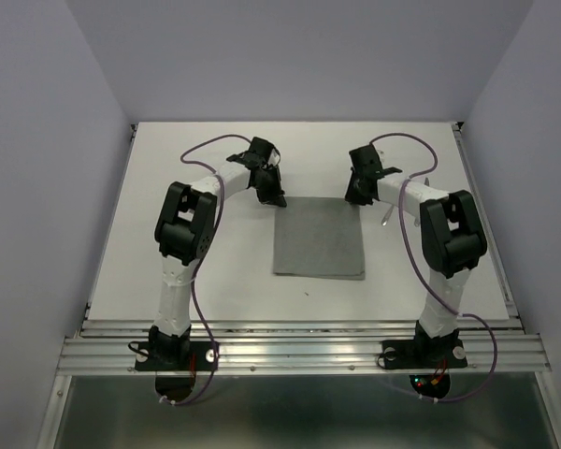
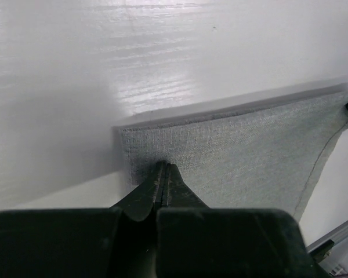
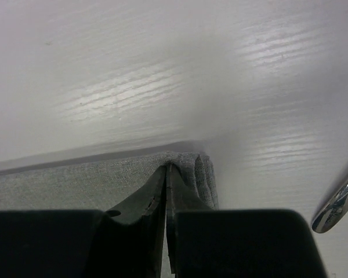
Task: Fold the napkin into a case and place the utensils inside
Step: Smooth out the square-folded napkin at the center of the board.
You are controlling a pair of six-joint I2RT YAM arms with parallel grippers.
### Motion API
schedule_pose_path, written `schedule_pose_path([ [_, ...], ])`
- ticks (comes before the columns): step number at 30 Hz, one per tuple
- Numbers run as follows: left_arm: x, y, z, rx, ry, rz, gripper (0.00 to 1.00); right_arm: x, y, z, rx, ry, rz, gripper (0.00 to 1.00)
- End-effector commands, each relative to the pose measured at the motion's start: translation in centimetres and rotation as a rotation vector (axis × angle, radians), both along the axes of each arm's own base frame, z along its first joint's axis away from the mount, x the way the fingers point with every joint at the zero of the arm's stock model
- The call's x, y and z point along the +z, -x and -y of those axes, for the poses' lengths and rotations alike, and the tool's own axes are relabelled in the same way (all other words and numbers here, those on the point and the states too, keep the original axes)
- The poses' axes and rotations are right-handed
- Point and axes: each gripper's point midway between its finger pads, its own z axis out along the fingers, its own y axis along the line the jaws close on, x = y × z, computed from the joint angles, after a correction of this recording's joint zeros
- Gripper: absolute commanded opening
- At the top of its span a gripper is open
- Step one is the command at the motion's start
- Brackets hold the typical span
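A: Napkin (image 1: 319, 237): location, condition?
B: Flat on the table (image 1: 215, 281), a broad sheet. No narrow case formed yet.
A: Grippers?
B: Item one, left gripper (image 1: 273, 198), pinched closed on the napkin's far-left corner. Item two, right gripper (image 1: 353, 196), clamped on its far-right corner.
A: Utensils?
B: One silver utensil (image 3: 338, 202) just right of the napkin, not inside. Folding and loading both outstanding.

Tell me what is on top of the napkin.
On the napkin, only the left tool and right tool, each shut on a far corner. What lies beneath it is covered.
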Motion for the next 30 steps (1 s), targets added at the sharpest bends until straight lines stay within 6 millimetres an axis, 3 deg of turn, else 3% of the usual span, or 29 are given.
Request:
schedule_pose_path([
  [1, 0.4, -1.7, -0.4, 0.011, -0.019, 0.038, 0.0, -0.4, -1.6, 1.3, -0.036, 0.041, 0.025, 0.07],
  [7, -0.3, -2.1, -0.5, 0.015, -0.039, 0.037, 0.0, -2.0, -1.9, 2.5, -0.05, 0.1, -0.001, 0.06],
  [14, 4.2, -3.5, -0.8, 0.028, -0.02, 0.136, 0.0, 3.0, -2.3, 1.6, -0.026, 0.034, 0.099, 0.06],
  [16, 4.2, -3.7, -0.8, 0.03, -0.018, 0.134, 0.0, 4.2, -2.2, 1.7, -0.026, 0.027, 0.123, 0.06],
  [20, 3.0, -4.1, -0.7, 0.028, -0.03, 0.106, 0.0, 4.3, -1.6, 2.0, -0.03, 0.032, 0.121, 0.06],
  [26, 2.4, -4.7, -0.6, 0.043, -0.028, 0.11, 0.0, 1.7, -1.4, 2.5, -0.043, 0.067, 0.075, 0.06],
  [30, 0.9, -4.7, -0.7, 0.039, -0.047, 0.082, 0.0, -0.8, -1.7, 2.5, -0.041, 0.092, 0.03, 0.06],
])
